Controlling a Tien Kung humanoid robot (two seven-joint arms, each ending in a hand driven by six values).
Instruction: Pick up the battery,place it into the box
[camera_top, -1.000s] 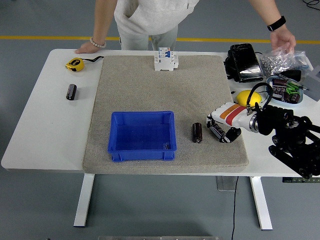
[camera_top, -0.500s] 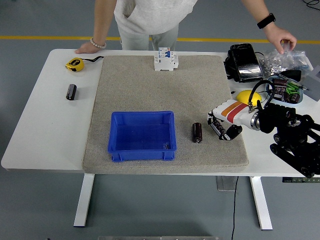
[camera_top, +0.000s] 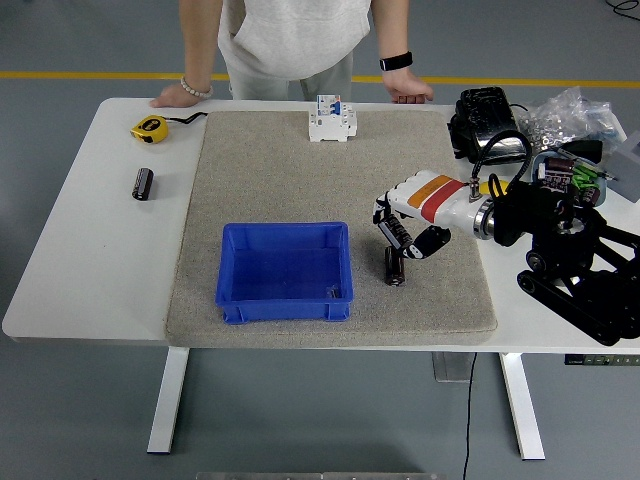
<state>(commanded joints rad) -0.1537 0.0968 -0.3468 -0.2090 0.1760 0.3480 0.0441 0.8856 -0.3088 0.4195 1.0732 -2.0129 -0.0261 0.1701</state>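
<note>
A dark cylindrical battery (camera_top: 396, 270) lies on the grey mat just right of the blue box (camera_top: 284, 229). My right hand (camera_top: 409, 248) hangs directly above the battery's top end, its fingers (camera_top: 391, 226) curved downward and closed on a second dark battery; I cannot tell whether the fingertips touch the battery on the mat. A third battery (camera_top: 143, 183) lies on the bare table at the far left. The blue box is open-topped and sits at the mat's front middle. My left arm is out of view.
A person stands at the far side with one hand (camera_top: 180, 95) and the other hand (camera_top: 408, 91) resting on the table edge. A white circuit breaker (camera_top: 331, 118), yellow tape measure (camera_top: 149, 128), black bag (camera_top: 487, 122) and plastic bag of parts (camera_top: 567, 112) lie around.
My right hand has moved left from the mat's right edge to above the battery. The person's hand has left the plastic bag and come to rest on the far table edge.
</note>
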